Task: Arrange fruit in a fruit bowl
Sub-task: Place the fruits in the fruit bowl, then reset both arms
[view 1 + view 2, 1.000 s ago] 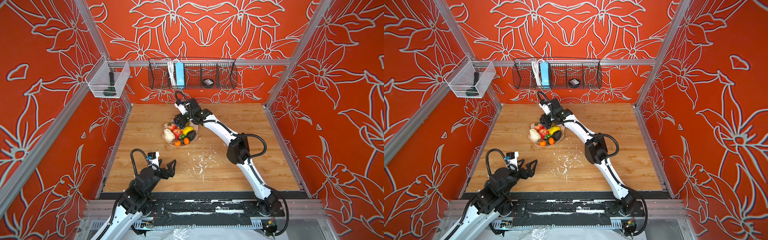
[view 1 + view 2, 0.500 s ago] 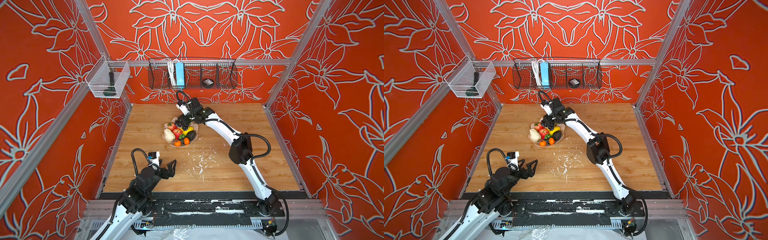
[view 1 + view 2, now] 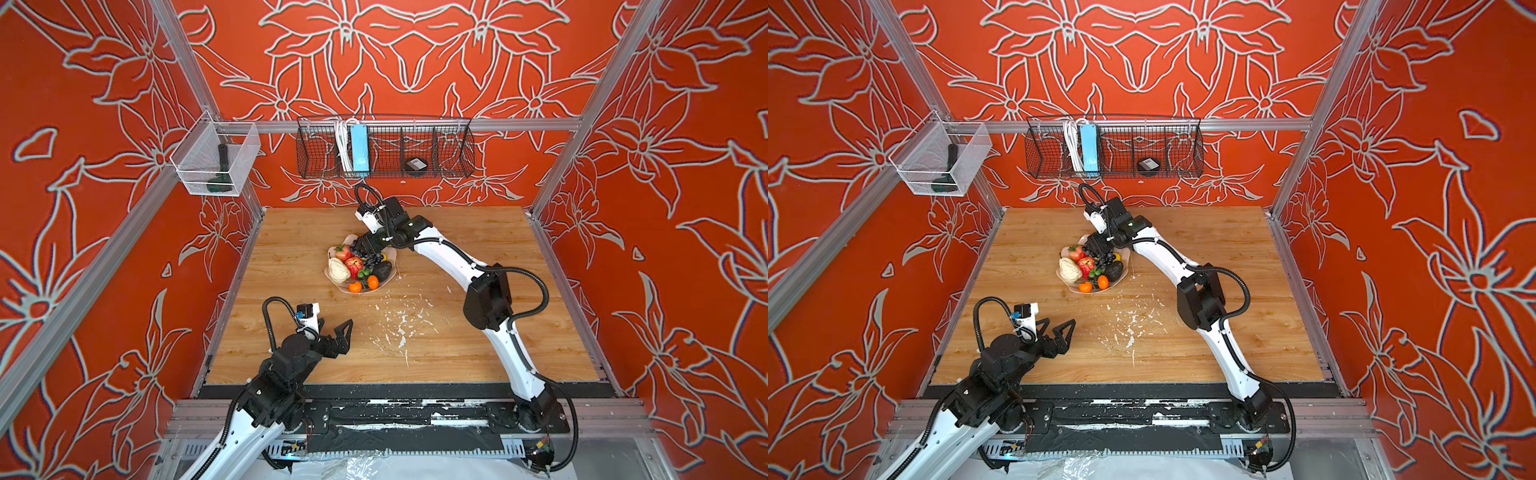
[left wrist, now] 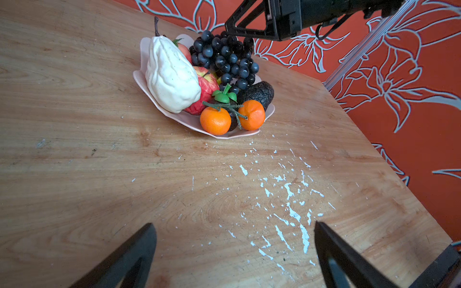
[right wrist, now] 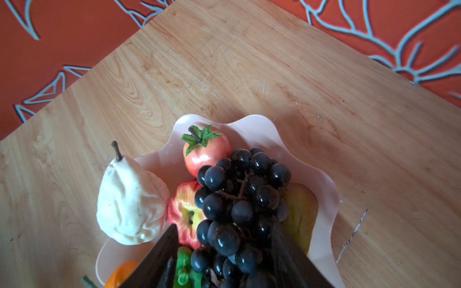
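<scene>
The pale pink scalloped fruit bowl (image 3: 345,286) (image 3: 1076,288) (image 4: 139,77) (image 5: 321,179) sits left of the table's middle, piled with fruit. In it lie a cream lumpy piece (image 3: 338,270) (image 4: 172,74) (image 5: 129,199), red apples (image 3: 353,264), two small oranges (image 3: 355,286) (image 4: 215,121) and a dark avocado (image 3: 382,270) (image 4: 258,93). A dark grape bunch (image 3: 372,258) (image 4: 224,57) (image 5: 239,199) rests on top. My right gripper (image 3: 366,246) (image 5: 224,232) hangs over the bowl's far side, open, its fingers either side of the grapes. My left gripper (image 3: 334,328) (image 4: 233,229) is open and empty near the front left.
A black wire basket (image 3: 384,147) hangs on the back wall and a clear bin (image 3: 216,162) on the left post. White flecks (image 3: 399,328) mark the wooden table in front of the bowl. Orange walls close in three sides.
My right gripper has come forward and down over the bowl with the grape bunch, and its jaws have spread apart. The grapes now lie on the pile. The left arm is unmoved.
</scene>
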### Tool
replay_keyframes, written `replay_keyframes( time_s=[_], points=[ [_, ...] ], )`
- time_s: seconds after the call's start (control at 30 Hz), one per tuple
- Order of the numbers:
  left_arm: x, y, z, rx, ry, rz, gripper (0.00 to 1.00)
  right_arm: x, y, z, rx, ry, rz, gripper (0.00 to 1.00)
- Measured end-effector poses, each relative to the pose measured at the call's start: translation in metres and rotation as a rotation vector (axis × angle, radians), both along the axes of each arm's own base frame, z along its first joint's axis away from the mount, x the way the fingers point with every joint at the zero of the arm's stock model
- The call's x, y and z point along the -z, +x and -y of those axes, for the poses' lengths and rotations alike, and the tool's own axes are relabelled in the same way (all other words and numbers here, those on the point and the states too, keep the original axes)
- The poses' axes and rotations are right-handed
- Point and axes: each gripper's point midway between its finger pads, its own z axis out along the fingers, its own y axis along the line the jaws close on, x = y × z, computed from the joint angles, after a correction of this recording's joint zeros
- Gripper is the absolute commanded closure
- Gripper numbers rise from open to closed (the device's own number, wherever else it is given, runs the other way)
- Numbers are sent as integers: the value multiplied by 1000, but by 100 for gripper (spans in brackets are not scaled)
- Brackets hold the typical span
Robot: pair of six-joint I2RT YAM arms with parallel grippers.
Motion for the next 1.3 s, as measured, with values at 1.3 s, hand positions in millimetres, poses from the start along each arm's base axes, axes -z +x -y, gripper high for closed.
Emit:
replay_keyframes(
  time_s=[1.3],
  points=[
    [-38,88,-117,-688,479,61,1,-49,-143,332,839,-193,567,2]
  ],
)
